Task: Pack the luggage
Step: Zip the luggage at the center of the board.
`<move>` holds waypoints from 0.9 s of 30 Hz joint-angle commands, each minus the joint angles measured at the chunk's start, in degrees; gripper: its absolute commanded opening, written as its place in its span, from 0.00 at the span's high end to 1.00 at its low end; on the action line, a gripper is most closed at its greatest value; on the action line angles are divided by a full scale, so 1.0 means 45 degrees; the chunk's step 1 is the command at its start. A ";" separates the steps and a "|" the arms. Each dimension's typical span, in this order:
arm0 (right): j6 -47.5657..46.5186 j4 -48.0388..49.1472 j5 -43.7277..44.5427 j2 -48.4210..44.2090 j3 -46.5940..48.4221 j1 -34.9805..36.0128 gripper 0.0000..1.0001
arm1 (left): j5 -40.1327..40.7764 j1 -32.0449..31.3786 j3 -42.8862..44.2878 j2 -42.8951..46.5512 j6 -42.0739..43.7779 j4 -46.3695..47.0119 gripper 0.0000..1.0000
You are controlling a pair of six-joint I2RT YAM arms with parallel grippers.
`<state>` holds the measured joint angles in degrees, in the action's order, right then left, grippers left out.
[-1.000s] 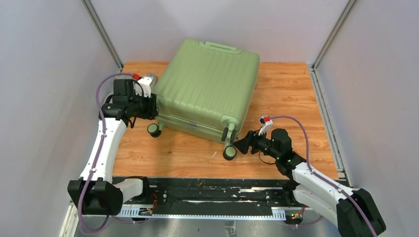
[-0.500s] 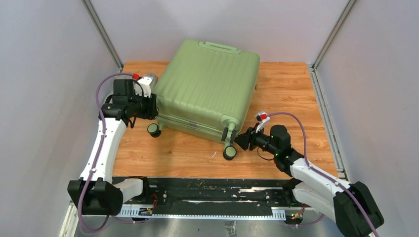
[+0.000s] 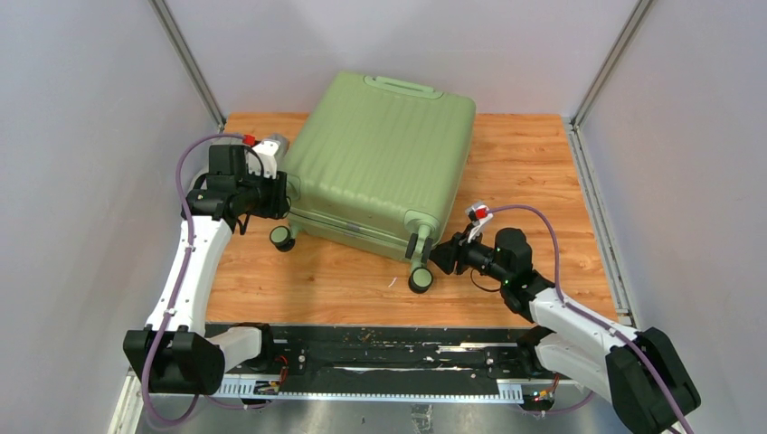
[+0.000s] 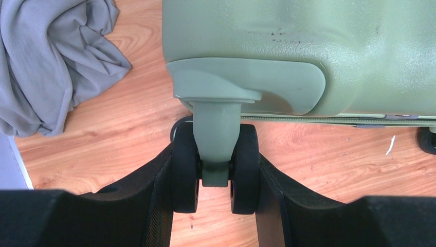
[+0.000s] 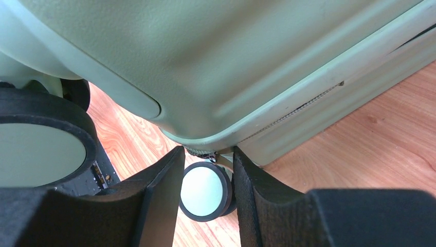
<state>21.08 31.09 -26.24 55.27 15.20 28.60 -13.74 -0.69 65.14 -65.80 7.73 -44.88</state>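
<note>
We see the closed light-green ribbed hard-shell suitcase (image 3: 380, 163) lying flat on the wooden surface (image 3: 529, 163), toward its far middle, wheels facing near. The left pincer (image 3: 280, 196) pinches a black twin wheel (image 4: 186, 170) at its left corner. The right pincer (image 3: 440, 258) is closing at the zipper by the near right corner.

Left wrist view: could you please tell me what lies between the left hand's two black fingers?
A twin black caster wheel of the light-green hard-shell suitcase; both fingers press its sides, as the left wrist view shows.
</note>
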 commanded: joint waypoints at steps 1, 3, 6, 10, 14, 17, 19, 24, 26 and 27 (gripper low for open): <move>-0.0440 0.0639 0.0142 0.0672 -0.0286 -0.0088 0.57 | -0.0422 -0.0218 0.0402 0.0403 -0.0175 -0.0612 0.97; -0.0462 0.0765 0.0191 0.0904 -0.0383 -0.0086 0.57 | -0.0424 -0.0218 0.0458 0.0400 -0.0174 -0.0612 0.97; -0.0429 0.1120 0.0240 0.1248 -0.0539 -0.0086 0.58 | -0.0404 -0.0218 0.0546 0.0411 -0.0180 -0.0612 0.97; -0.0411 0.1274 0.0382 0.1396 -0.0595 -0.0081 0.62 | -0.0379 -0.0218 0.0544 0.0465 -0.0140 -0.0631 0.97; -0.0474 0.1103 0.0719 0.1086 -0.0568 -0.0030 0.65 | -0.0382 -0.0208 0.0560 0.0519 -0.0171 -0.0634 0.97; -0.0491 0.0844 0.1026 0.0864 -0.0534 -0.0009 0.74 | -0.0403 -0.0218 0.0597 0.0520 -0.0227 -0.0636 0.97; -0.0428 0.0637 0.1304 0.0710 -0.0542 0.0009 0.81 | -0.0457 -0.0218 0.0682 0.0504 -0.0266 -0.0684 0.97; -0.0047 0.0574 0.1765 0.0796 -0.0375 0.0017 0.94 | -0.0512 -0.0355 0.0795 0.0535 -0.0311 -0.0777 0.97; 0.0033 0.0534 0.1720 0.1125 0.0008 0.0001 0.97 | -0.0516 -0.0436 0.0787 0.0571 -0.0347 -0.0828 0.97; 0.0033 0.0532 0.1660 0.1326 0.0202 -0.0019 0.99 | -0.0506 -0.0465 0.0779 0.0605 -0.0349 -0.0861 0.97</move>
<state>20.88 35.62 -23.70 58.65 13.67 28.77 -12.19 -1.26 66.15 -65.78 7.05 -46.59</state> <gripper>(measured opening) 0.039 0.488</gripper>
